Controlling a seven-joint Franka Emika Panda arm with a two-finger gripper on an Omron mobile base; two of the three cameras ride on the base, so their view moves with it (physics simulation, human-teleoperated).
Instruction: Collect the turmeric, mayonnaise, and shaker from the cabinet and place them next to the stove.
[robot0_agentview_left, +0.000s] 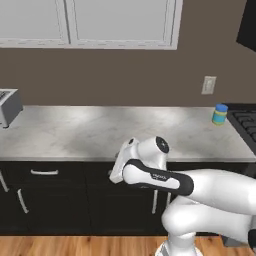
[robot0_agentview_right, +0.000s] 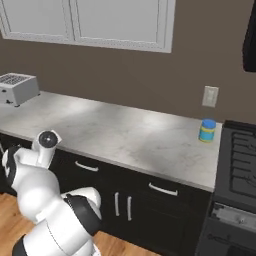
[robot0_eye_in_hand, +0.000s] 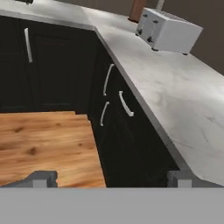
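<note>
One mayonnaise (robot0_agentview_left: 219, 114) jar stands on the counter (robot0_agentview_left: 100, 130) just left of the stove (robot0_agentview_left: 245, 125), at three o'clock in the left base view. One toaster (robot0_eye_in_hand: 168, 30) sits at nine o'clock. The arm (robot0_agentview_left: 160, 177) is folded low before the drawers; its gripper (robot0_eye_in_hand: 111, 178) fingers stand wide apart, holding nothing.

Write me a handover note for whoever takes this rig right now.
Gripper: open, holding nothing, low in front of the black base cabinets.
Mayonnaise: upright on the marble counter, just left of the stove. That one looks placed.
Turmeric and shaker: not located from here, so both are left to fetch from the cabinet and set beside the mayonnaise.
A white toaster sits at the counter's far left.
</note>
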